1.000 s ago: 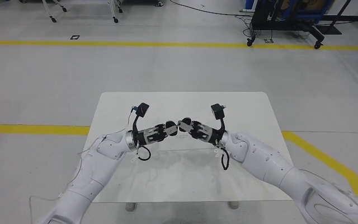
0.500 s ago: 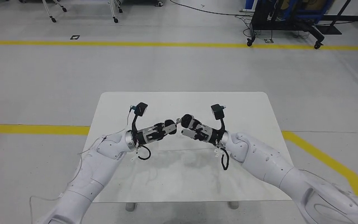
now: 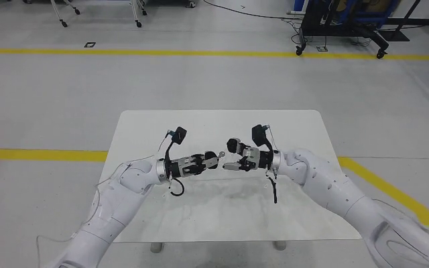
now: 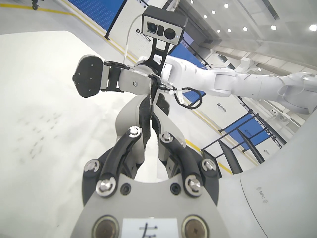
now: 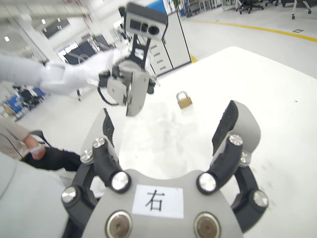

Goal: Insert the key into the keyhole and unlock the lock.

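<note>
Brass lock (image 5: 184,100) lies on the tabletop (image 5: 260,80), looking locked: job not done. Near it your right end effector (image 5: 169,111) is wide open, empty; left end effector (image 4: 154,100) is pinched tight, maybe on the key.

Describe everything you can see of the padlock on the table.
The padlock is small, with a squarish brass-coloured body and a silvery metal shackle arched over it. Both shackle ends look seated, so it appears locked. It rests alone on the white table, touching only the tabletop, a little way beyond the open right gripper. Its keyhole cannot be made out, nor whether it lies flat or stands.
</note>
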Tool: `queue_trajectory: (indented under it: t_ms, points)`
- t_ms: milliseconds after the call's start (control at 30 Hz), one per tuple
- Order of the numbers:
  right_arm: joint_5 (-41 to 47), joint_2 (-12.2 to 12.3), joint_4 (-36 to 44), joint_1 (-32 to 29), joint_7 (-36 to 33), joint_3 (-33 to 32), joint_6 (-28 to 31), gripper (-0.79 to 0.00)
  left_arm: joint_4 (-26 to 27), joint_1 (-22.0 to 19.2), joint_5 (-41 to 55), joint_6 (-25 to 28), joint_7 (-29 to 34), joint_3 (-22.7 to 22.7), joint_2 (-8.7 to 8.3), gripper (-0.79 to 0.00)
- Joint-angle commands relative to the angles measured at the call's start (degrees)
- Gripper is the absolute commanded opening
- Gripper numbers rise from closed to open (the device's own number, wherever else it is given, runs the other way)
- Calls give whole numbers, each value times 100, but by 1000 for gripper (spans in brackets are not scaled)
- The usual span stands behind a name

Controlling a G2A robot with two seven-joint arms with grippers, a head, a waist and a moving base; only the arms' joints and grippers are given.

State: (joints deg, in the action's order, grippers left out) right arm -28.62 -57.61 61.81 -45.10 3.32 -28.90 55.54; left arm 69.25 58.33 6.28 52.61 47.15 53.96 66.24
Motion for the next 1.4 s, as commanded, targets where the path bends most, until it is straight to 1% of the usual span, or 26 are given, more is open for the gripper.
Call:
queue_trajectory:
  t_ms: [0, 33, 67, 167, 200, 233, 267, 300, 500, 633, 667, 733, 900, 933, 967, 1133, 1267, 1300, 1333, 1367]
  points:
    - [-283, 163, 150, -99, -203, -233, 96, 0, 21, -89, 20, -70, 324, -116, 0, -785]
    - [-373, 236, 259, -171, -253, -350, 93, 0, 28, -137, 71, -112, 565, -211, 1, -785]
    - [-475, 305, 387, -249, -340, -442, 158, 0, -12, -217, 18, -205, 656, -229, -5, -785]
    - [-595, 478, 687, -473, -560, -706, 246, 0, -27, -325, -235, -343, 754, -339, 2, -785]
    - [-581, 522, 769, -540, -638, -775, 246, -18, -19, -345, -346, -373, 739, -364, 5, -785]
    - [-533, 558, 836, -607, -715, -832, 246, -151, -15, -357, -457, -406, 716, -387, 8, -785]
    - [-467, 586, 916, -659, -810, -868, 246, -305, -6, -364, -570, -448, 660, -399, 11, -785]
    - [-398, 607, 995, -701, -913, -888, 246, -406, 8, -363, -671, -489, 615, -418, 14, -785]
    - [75, 618, 1194, -751, -1575, -890, 65, -477, 62, -369, -944, -545, 501, -491, 16, -785]
    - [312, 576, 1236, -698, -1968, -838, -115, -471, 82, -386, -1073, -559, 461, -523, 11, -785]
    - [366, 566, 1238, -689, -2040, -829, -124, -471, 83, -387, -1105, -565, 447, -529, 10, -785]
    - [457, 546, 1223, -674, -2150, -819, -128, -502, 96, -390, -1178, -578, 418, -542, 7, -785]
    - [600, 502, 1154, -642, -2341, -811, -72, -542, 120, -412, -1332, -625, 384, -595, 5, -785]
    - [626, 493, 1135, -640, -2360, -814, -76, -542, 122, -417, -1347, -632, 378, -607, 6, -785]
    - [644, 485, 1123, -637, -2382, -816, -73, -566, 120, -421, -1351, -635, 367, -615, 7, -785]
    - [715, 436, 1058, -625, -2484, -809, -49, -628, 105, -446, -1359, -628, 365, -657, 5, -785]
    - [762, 385, 1011, -593, -2565, -782, -19, -662, 83, -473, -1336, -603, 374, -684, 2, -785]
    - [781, 373, 995, -585, -2583, -774, 4, -696, 76, -478, -1329, -598, 374, -690, 1, -785]
    - [803, 361, 974, -577, -2597, -770, 30, -782, 69, -484, -1331, -598, 372, -694, 0, -785]
    - [822, 349, 952, -567, -2611, -767, 56, -785, 65, -488, -1333, -598, 367, -699, -1, -785]
